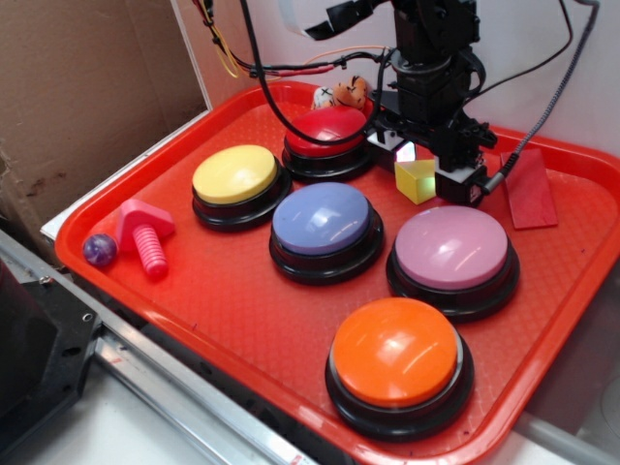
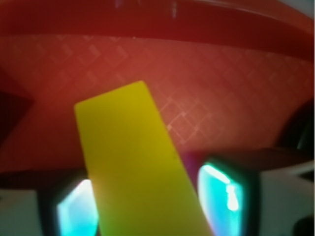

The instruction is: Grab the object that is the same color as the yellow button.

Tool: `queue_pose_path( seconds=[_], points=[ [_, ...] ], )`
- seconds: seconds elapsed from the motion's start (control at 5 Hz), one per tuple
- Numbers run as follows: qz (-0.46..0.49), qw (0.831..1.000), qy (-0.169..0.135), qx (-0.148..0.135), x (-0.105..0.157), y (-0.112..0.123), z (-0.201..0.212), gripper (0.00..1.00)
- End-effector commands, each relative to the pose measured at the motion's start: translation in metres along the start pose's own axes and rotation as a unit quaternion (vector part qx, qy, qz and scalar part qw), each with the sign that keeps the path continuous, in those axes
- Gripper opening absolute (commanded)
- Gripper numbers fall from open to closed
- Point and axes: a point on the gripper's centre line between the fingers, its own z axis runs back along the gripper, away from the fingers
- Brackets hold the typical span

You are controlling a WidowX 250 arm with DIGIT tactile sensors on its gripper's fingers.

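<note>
Lowered over the far right part of the red tray (image 1: 194, 320), the pincer (image 1: 426, 165) is seen with its fingers (image 2: 229, 189) apart, one on each side of the yellow wedge block (image 1: 416, 180). In the wrist view the block (image 2: 135, 162) lies between the two pads, its long axis running away from the camera toward the tray's far rim and slanted slightly to the left. Whether the pads touch its sides cannot be told; a narrow gap seems to remain on the right. The block rests on the tray floor between the red button (image 1: 326, 131) and the flat red block (image 1: 528, 189), behind the purple button (image 1: 455, 247). The yellow button (image 1: 235, 174) stands toward the left side, well apart. Closing across the block's short width is judged to be what the grasp now calls for.
</note>
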Motion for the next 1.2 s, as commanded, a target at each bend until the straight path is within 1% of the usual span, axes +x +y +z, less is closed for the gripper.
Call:
queue_pose_path(
  seconds=[0.0,0.2,0.4,0.6,0.8,1.0],
  points=[
    [-0.004,1.0,0.004,-0.004,0.006,0.007,0.019,0.0],
    [0.012,1.0,-0.002,0.003,0.002,0.009,0.05,0.0],
    [0.025,0.999,-0.022,-0.001,-0.013,0.016,0.097,0.0],
    [0.037,0.999,-0.021,0.002,-0.039,0.029,0.131,0.0],
    [0.035,0.999,-0.028,0.009,-0.074,0.041,0.149,0.0],
    [0.035,0.999,-0.038,0.01,-0.101,0.046,0.155,0.0]
  ],
)
